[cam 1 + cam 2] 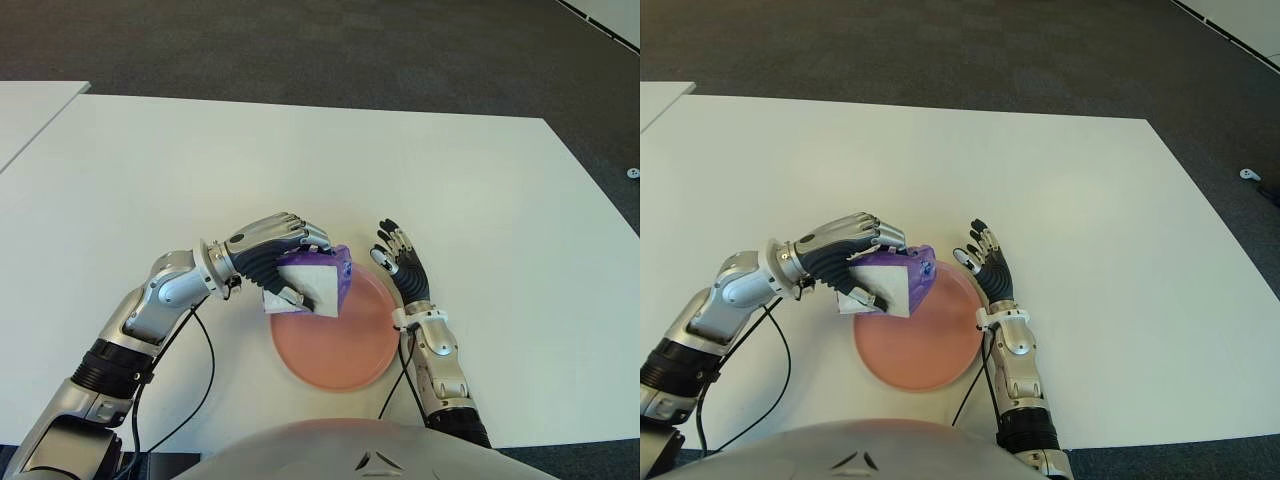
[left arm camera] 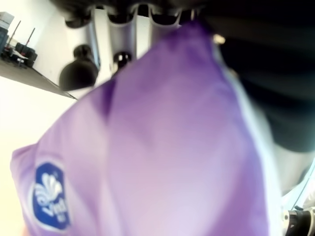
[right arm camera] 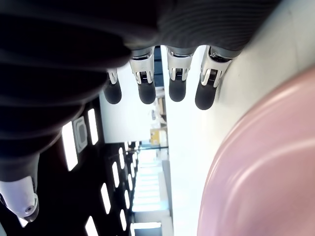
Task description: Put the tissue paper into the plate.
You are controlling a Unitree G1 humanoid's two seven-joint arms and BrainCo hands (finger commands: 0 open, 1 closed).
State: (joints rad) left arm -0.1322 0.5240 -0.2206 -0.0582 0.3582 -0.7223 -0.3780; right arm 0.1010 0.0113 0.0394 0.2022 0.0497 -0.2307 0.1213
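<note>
Two hands are showing. The left hand [image 1: 275, 258] is wrapping its fingers around the purple tissue pack [image 1: 318, 283], holding it over the far left edge of the pink plate [image 1: 340, 350]. The right hand [image 1: 402, 262] is waiting just beside the plate, fingers spread. That pack looks light and squishy, so holding its sides seems best.

Purple-and-white tissue paper [image 1: 318, 281] pack, tilted, over pink plate's [image 1: 345, 350] left rim.

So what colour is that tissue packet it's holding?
Purple with white sides and a small blue logo; the tissue pack in the left hand shows best in the left wrist view.
</note>
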